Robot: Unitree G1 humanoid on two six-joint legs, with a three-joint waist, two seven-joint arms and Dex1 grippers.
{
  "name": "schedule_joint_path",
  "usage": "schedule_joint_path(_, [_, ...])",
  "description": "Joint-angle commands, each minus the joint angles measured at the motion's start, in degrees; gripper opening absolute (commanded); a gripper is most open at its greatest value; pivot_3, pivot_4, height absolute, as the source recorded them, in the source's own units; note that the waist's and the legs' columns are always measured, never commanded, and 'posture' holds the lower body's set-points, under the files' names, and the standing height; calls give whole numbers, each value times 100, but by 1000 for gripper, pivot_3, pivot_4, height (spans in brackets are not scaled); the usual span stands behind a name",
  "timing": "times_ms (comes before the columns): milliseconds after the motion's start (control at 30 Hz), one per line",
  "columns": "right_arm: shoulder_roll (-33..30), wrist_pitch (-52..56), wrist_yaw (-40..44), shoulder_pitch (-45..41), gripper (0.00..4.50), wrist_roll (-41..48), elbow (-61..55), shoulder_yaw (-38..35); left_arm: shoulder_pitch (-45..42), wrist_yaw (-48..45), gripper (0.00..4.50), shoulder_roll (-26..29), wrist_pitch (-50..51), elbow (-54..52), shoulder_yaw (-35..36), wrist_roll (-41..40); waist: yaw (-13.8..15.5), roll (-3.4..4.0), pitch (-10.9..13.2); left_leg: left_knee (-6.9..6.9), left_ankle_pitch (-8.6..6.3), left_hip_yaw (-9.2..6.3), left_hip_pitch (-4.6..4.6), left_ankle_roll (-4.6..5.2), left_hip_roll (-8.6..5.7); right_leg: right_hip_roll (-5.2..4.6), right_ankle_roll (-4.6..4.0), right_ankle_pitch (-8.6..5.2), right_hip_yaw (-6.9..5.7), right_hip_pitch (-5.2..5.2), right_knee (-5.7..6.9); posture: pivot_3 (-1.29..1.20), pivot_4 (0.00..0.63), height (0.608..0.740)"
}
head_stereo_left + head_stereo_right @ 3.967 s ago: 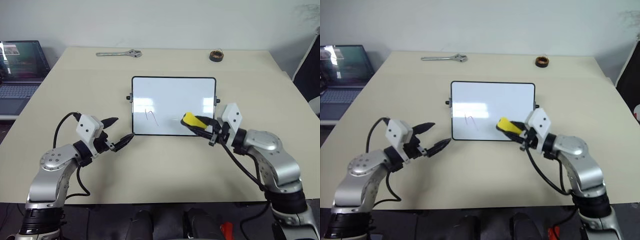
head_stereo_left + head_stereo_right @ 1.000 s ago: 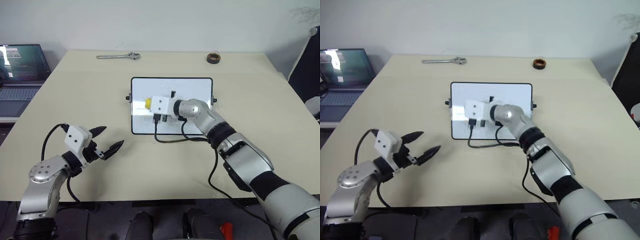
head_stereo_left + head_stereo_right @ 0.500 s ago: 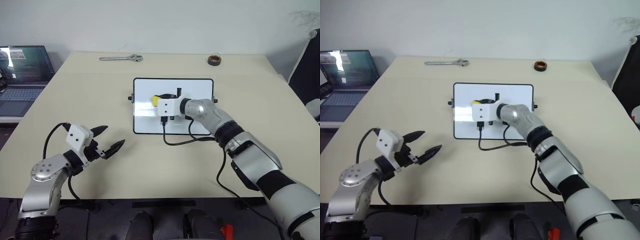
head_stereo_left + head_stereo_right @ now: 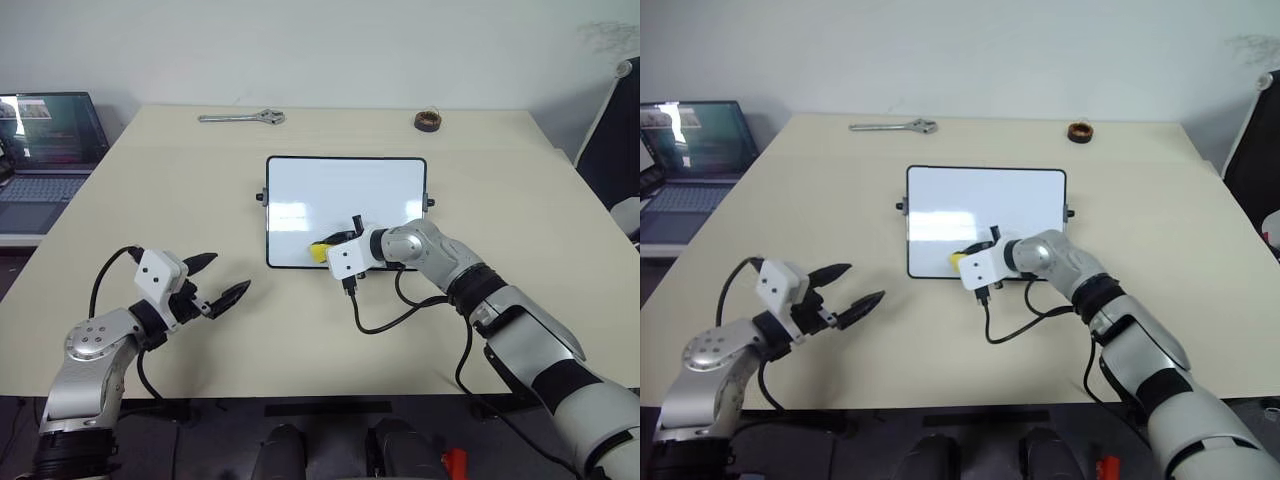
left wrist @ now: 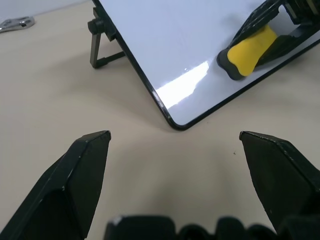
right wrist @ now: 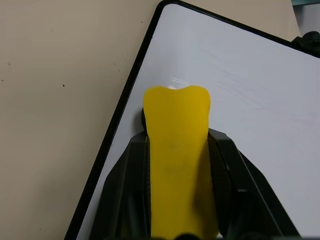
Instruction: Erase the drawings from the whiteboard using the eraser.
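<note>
Beige table (image 4: pixel 150 200), whiteboard (image 4: pixel 345 190) in the middle. Right gripper (image 4: pixel 335 245) pinches the eraser (image 4: pixel 322 251) at the board's near edge, rest of the board lies beyond it. Left gripper (image 4: pixel 222 280) spread wide, further off, near the board's corner. Can't spot any drawings rn

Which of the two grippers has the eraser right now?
The right gripper is shut on the yellow eraser, pressing it against the whiteboard near its lower edge. The left gripper hangs open over the table, off the board's corner.

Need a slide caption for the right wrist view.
Right tool presses the yellow eraser on the whiteboard near its black edge.
</note>
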Motion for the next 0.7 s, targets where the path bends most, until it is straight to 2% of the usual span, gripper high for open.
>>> schedule_joint_path(33, [-265,696,-752,-8,1143,-244,217,-379,-133,-83,4500,10,-188,10,40,-10,3,0,0,0,0,0,0,0,0,0,0,0,1,0,0,0,150,740])
schedule_joint_path(233, [-517,958,-958,18,1143,-45,229,-807,-244,-11,4500,-11,-17,-220,-36,-19,60,-1,0,1,0,1,-1,-1,-2,0,0,0,1,1,-1,0,150,740])
schedule_joint_path(300, [-583,1001,-772,137,1143,68,78,-903,-305,38,4500,-28,73,-333,-78,-33,64,-1,-1,0,0,3,0,-1,-2,0,0,0,2,2,-3,0,150,740])
schedule_joint_path(433, [-492,1553,-265,679,1143,886,-879,-1492,-486,130,4500,-47,302,-625,-196,-88,94,-3,-2,0,0,0,-8,-1,-1,0,1,-1,-1,0,-5,0,150,740])
schedule_joint_path(533, [-311,2229,-191,1058,1143,1430,-1813,-1950,-598,145,4500,-54,459,-801,-236,-165,82,-1,0,-1,0,2,-18,-1,1,-1,1,0,2,-7,-7,0,150,740])
schedule_joint_path(633, [173,4093,-563,1916,1142,2553,-4208,-3053,-988,-100,4500,7,1017,-1212,-527,-521,101,3,3,-7,-1,-4,-37,-2,4,-1,1,0,-4,-23,-7,0,150,740])
schedule_joint_path(700, [323,5126,-816,2433,1141,2768,-5476,-3463,-1249,-290,4500,61,1266,-1371,-734,-638,119,7,6,1,-2,-32,-98,-5,4,0,1,0,-26,-67,-3,0,150,740])
